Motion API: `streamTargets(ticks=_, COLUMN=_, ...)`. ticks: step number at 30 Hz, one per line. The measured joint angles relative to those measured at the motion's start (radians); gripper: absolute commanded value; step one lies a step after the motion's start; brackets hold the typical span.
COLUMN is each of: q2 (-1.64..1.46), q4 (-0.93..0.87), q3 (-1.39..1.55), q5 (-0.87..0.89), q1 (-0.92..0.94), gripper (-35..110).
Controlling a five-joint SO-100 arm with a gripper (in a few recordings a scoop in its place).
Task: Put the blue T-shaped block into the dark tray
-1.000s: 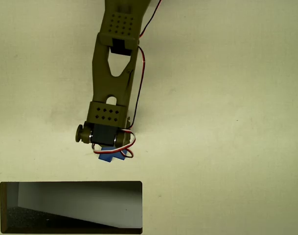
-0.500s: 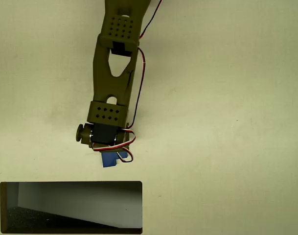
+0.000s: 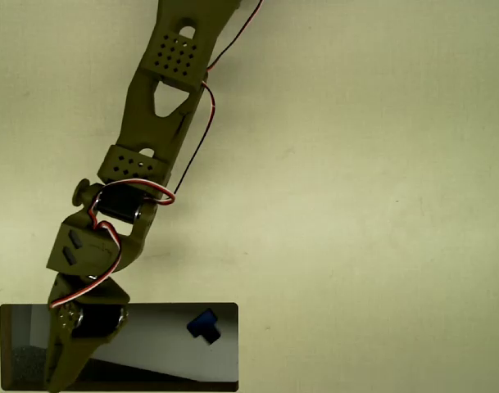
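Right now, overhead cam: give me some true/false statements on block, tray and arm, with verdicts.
1. The blue T-shaped block lies on the bare table outside the tray. False: it shows inside the dark tray outline, toward its right end.
2. The arm reaches over the tray's left part. True.
3. The gripper is clamped on the block. False: the block is apart from it, to its right.
4. The tray sits at the picture's top edge. False: it sits at the bottom left.
5. Red and white wires run along the arm. True.

Pale table (image 3: pixel 380 205), dark tray (image 3: pixel 224 308) at its lower-left edge
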State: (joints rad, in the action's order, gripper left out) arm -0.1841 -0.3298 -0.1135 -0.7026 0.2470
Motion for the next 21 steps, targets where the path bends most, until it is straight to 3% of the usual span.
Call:
streamTargets(ticks=5, q2=0.021, q4=-0.038, q3=0.071, q5=-0.293, q1=-0.048, gripper=0)
streamTargets(ticks=11, q2=0.149, q4=0.161, q3=0.138, q5=-0.676, q1=-0.092, gripper=0)
streamTargets(ticks=21, q2=0.339, q4=0.546, q3=0.149, q5=-0.925, q1=-0.206, gripper=0)
